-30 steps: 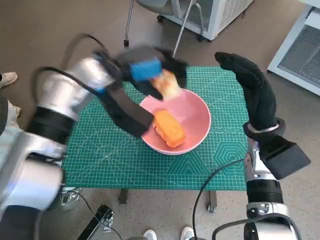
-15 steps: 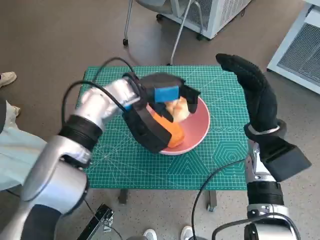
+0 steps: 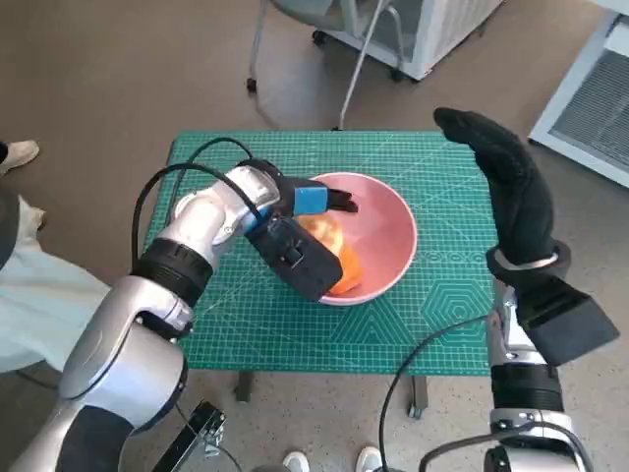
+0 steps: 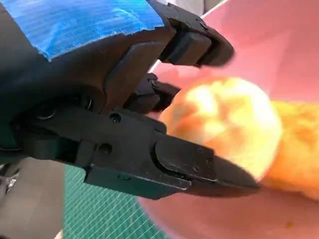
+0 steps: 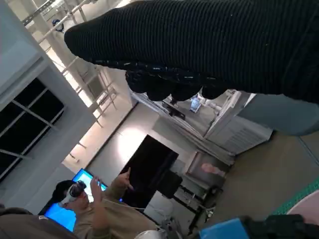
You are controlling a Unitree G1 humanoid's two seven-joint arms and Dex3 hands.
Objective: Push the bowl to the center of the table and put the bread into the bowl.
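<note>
Starting on the right, at the table's far right corner: right hand point(image 3: 511, 187) raised upright above the green cutting mat point(image 3: 442, 315), glove flat, fingers straight, holding nothing.

Moving inward to the left hand point(image 3: 313, 202): reaching over the left rim of the pink bowl point(image 3: 398, 211), black fingers point(image 4: 199, 40) spread above and below a pale piece of bread point(image 4: 219, 119). Already letting go; seemingly resting against an orange piece of bread point(image 3: 349, 270) lying on the bowl's floor.

Judging progress: bowl sitting roughly mid-table, so the push looks done. Both pieces inside the bowl's wall, so the placing looks nearly finished too. Probably left to do: opening fully and drawing the left hand clear without dragging the pale piece out.

Further off: chair legs point(image 3: 256, 44) and a white cabinet point(image 3: 432, 25) on the floor beyond the table; a seated person point(image 5: 94, 209) in the right wrist view.

Reading for writing: nothing legible, only printed grid lines on the mat.
</note>
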